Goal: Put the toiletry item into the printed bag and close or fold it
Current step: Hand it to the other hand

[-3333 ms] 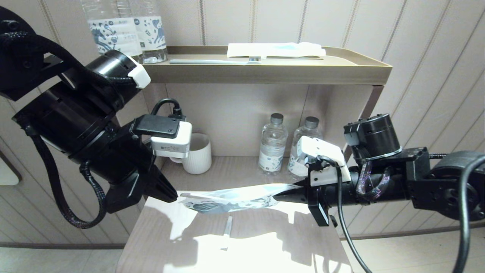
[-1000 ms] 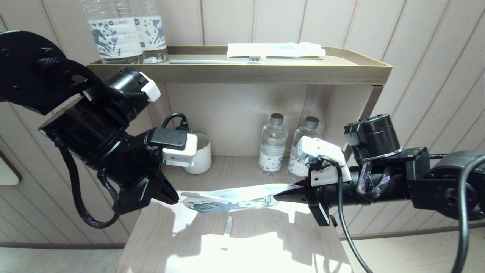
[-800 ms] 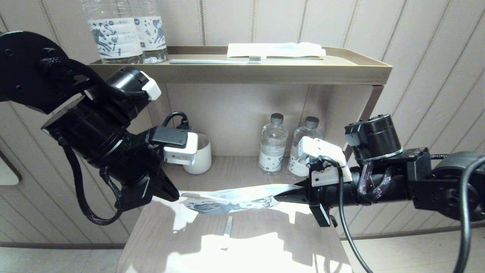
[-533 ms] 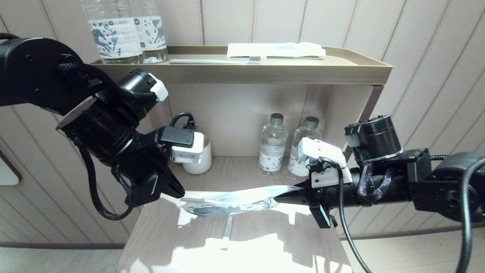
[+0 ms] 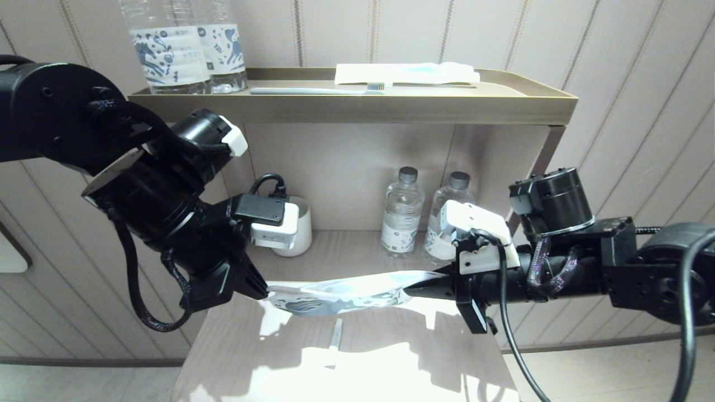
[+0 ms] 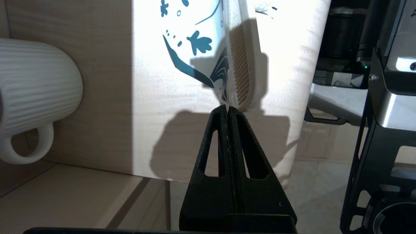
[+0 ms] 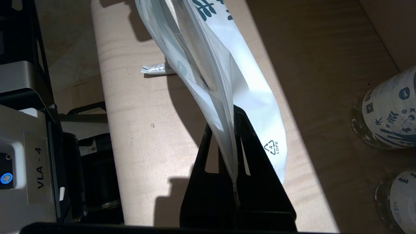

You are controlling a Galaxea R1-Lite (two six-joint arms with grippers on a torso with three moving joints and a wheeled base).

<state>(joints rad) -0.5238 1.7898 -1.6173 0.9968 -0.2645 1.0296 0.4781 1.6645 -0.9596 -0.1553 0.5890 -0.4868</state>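
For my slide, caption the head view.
Both grippers, left and right, pinch the bag above the table.

Black arms (image 5: 139,190), white camera blocks (image 5: 268,226), braided cables, slotted jaws, perhaps plastic.

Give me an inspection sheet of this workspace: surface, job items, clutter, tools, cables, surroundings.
Surface: wooden table top, partly in bright light.
Job items: printed bag held above the table, stretched between both arms; a comb shows through it in the left wrist view.
Clutter: small white tube on the table under the bag; white ribbed mug and two small bottles on the shelf behind; toothbrush, flat packet and two large bottles on the top tray.
Tools: left tool shut on one bag end; right tool shut on the other end.
Cables: black cables hang from both arms.
Surroundings: striped panelled wall.
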